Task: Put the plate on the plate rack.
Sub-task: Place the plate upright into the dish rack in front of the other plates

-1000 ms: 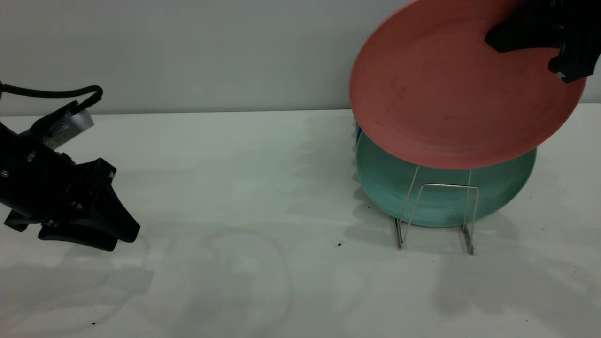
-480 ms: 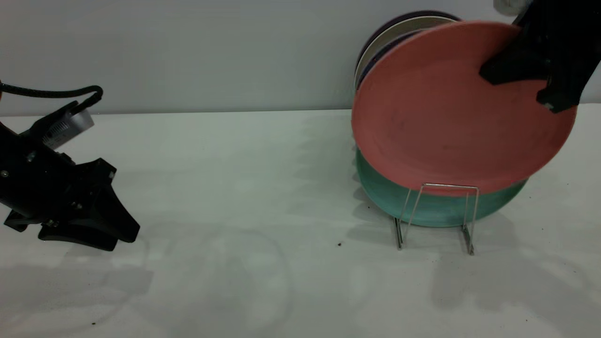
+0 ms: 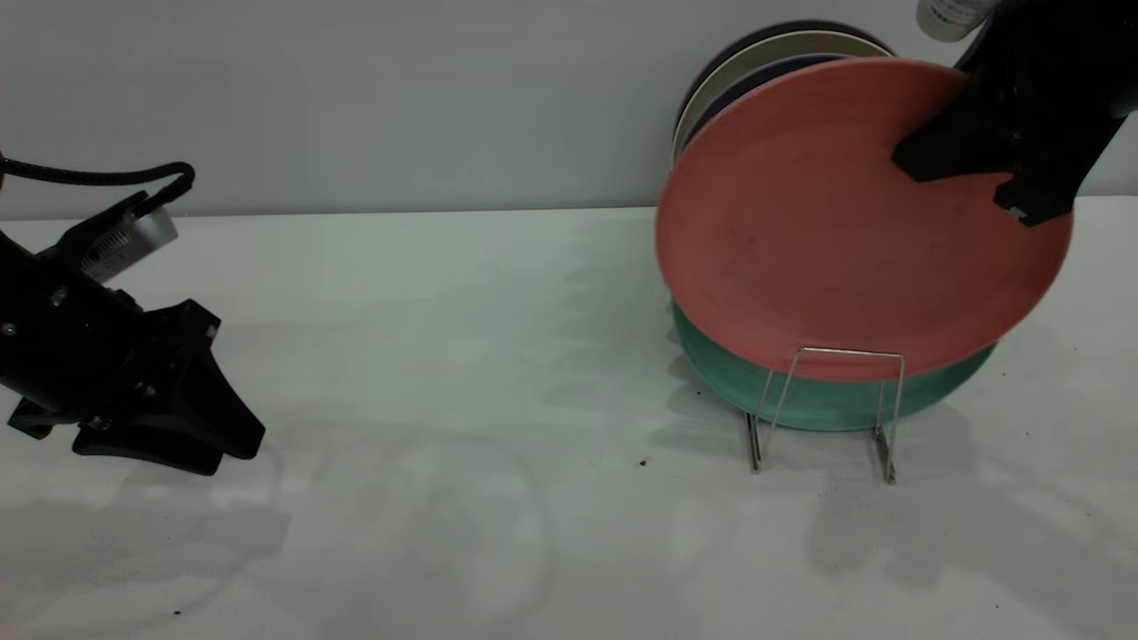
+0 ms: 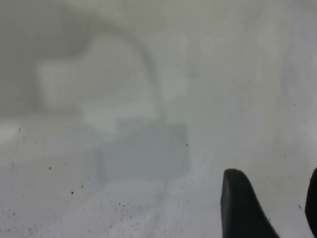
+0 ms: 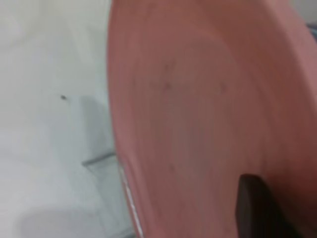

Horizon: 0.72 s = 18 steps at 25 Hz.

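The salmon-pink plate [image 3: 836,231] stands nearly upright at the right, its lower edge behind the front loop of the silver wire plate rack [image 3: 827,409]. My right gripper [image 3: 978,160] is starting to open at the plate's upper right rim. In the right wrist view the plate [image 5: 198,114] fills the right two-thirds of the frame, with one dark finger [image 5: 255,208] pressed on its face. My left gripper [image 3: 178,427] hangs low over the table at the far left, open and empty; its fingertips [image 4: 242,208] show over bare table.
A teal-green plate [image 3: 800,391] stands in the rack right behind the pink one. Beige [image 3: 756,58] and dark blue plates stand farther back. The white table [image 3: 462,356] stretches between the arms. A small dark speck [image 3: 642,462] lies left of the rack.
My right gripper has brought the pink plate down and slightly left, and tipped it more upright. Its lower edge now sits behind the rack's front loop. The left arm has not moved.
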Motion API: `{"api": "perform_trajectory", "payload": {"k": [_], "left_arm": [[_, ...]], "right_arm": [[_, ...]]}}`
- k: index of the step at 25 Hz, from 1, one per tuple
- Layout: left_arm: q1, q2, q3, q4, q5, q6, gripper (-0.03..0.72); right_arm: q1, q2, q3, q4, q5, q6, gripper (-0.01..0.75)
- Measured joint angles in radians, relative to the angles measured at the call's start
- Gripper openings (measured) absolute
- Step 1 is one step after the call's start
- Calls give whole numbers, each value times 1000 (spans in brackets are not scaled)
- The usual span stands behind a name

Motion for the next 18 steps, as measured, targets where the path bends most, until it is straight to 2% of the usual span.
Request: {"api": "perform_trajectory", "payload": {"k": [5, 8, 12, 18], "left_arm": [[0, 0, 0, 0, 0, 0, 356], [0, 0, 0, 0, -1, 0, 356], [0, 0, 0, 0, -1, 0, 356], [0, 0, 0, 31, -9, -45, 356]], "right_arm": [[0, 0, 0, 2, 17, 0, 378], [0, 0, 0, 2, 17, 0, 443], [0, -2, 0, 19, 17, 19, 468], [0, -73, 0, 61, -11, 370, 471]]}}
